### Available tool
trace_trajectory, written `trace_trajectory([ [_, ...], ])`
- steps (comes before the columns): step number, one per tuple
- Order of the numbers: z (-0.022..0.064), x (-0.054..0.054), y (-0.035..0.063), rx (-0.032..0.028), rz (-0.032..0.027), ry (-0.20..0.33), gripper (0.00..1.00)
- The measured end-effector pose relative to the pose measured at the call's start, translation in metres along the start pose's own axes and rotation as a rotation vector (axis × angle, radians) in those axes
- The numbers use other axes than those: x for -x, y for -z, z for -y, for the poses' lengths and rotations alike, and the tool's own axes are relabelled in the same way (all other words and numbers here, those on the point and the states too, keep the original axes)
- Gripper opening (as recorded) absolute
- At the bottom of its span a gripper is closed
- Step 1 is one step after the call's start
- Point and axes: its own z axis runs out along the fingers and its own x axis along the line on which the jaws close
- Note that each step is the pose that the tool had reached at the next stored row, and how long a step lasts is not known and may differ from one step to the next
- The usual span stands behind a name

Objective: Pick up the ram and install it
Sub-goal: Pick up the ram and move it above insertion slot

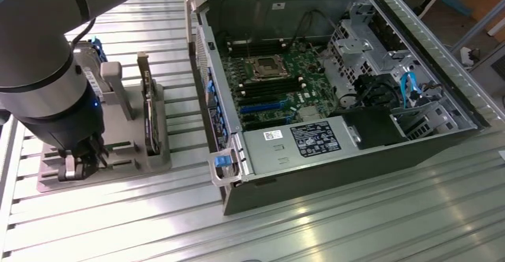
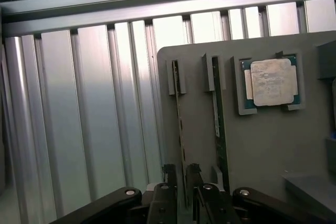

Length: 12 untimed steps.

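Two thin green ram sticks stand on edge in slots of a grey holder tray (image 2: 262, 145). My gripper (image 2: 181, 179) is down on the ram (image 2: 181, 124) nearer the tray's edge, one finger (image 2: 169, 182) on each side, not yet shut on it while it still sits in its slot. The second ram (image 2: 218, 114) stands beside it, untouched. In the exterior view my gripper (image 1: 79, 166) sits low over the near end of the tray (image 1: 118, 170), at that view's left. The open computer case (image 1: 332, 78) lies to the right, its motherboard (image 1: 272, 78) exposed.
A processor chip (image 2: 270, 82) rests in a pocket of the tray beyond the second stick. An upright expansion card (image 1: 148, 114) and a drive with blue clips (image 1: 94, 49) also stand on the tray. Ribbed metal tabletop (image 1: 355, 214) surrounds everything.
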Motion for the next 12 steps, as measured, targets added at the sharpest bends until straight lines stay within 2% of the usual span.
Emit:
trace_trajectory([
  [8,0.0003,-0.001,-0.0091,0.0,0.0,0.0,0.23],
  [12,0.0003,-0.001,-0.0103,0.0,-0.0002,0.006,0.23],
])
